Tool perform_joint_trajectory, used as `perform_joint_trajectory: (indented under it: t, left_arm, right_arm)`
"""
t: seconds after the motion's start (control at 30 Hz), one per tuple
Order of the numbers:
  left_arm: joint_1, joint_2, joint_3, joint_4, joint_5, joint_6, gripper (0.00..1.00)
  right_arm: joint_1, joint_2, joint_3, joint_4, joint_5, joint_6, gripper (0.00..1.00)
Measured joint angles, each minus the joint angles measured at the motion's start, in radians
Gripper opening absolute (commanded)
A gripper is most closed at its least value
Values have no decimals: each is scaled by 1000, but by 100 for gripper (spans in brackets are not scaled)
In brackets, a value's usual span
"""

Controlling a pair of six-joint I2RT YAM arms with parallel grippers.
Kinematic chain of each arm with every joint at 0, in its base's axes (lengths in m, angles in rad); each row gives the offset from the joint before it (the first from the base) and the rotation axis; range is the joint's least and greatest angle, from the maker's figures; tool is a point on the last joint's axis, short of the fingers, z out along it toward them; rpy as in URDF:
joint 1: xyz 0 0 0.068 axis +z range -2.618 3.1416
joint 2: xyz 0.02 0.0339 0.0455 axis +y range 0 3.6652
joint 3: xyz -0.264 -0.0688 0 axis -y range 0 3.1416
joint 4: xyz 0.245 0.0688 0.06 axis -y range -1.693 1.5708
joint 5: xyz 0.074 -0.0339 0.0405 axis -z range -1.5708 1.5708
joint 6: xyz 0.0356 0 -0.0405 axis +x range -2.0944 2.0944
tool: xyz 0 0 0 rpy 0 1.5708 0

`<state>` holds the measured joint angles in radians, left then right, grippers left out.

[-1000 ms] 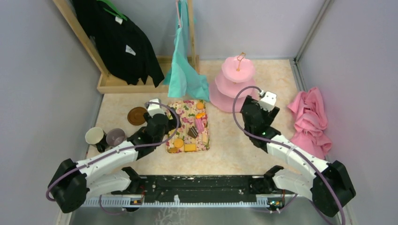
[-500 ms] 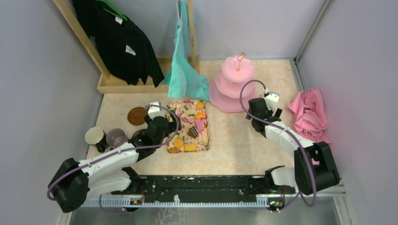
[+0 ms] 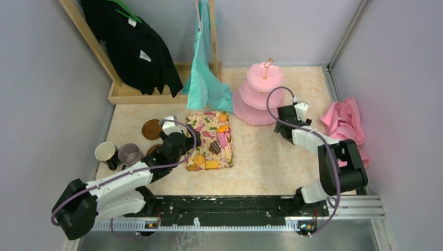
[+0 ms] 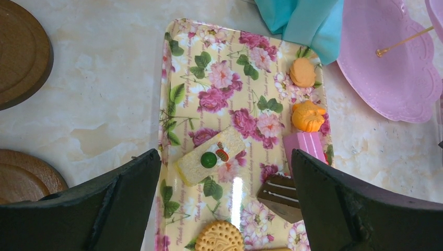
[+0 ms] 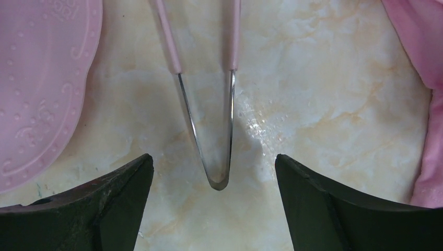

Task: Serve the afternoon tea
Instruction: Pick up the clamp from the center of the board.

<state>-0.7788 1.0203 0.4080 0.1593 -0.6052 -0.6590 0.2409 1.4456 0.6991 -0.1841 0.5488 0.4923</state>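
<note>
Small orange, yellow, brown and pink snacks lie on a floral tray (image 3: 205, 121). In the left wrist view a yellow cake (image 4: 193, 167), a pink cake (image 4: 305, 146), a brown slice (image 4: 279, 193) and a biscuit (image 4: 219, 236) lie on it. My left gripper (image 3: 189, 140) is open and empty above the tray's near left part (image 4: 224, 157). The pink three-tier stand (image 3: 259, 94) stands far right of the tray. My right gripper (image 3: 283, 127) is open just right of the stand, its fingers either side of the closed end of pink-handled metal tongs (image 5: 209, 120). The cream mug (image 3: 106, 152), the mauve-grey mug (image 3: 128, 153) and two brown saucers (image 3: 152, 129) (image 4: 26, 175) are at the left.
A wooden rack with a black garment (image 3: 130, 47) and a hanging teal cloth (image 3: 206, 78) stand at the back left. A crumpled pink cloth (image 3: 345, 133) lies by the right wall. The stand's lowest tier (image 5: 36, 78) is close on my right gripper's left.
My right arm has folded and dropped low to the table beside the stand. My left gripper has shifted slightly toward the near side over the tray.
</note>
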Motion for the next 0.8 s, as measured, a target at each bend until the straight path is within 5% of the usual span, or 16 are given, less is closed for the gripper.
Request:
perform_joint_trajectory:
  t: [0.5,0.8]
  left_arm:
    - [0,-10,-9,22,-9,-11,99]
    - [0,-17,-9,28,-9,-15,99]
  right_arm:
    - [-55,124,107,9,-66,-31,85]
    - [-98,175,146,-31,-106,-39,67]
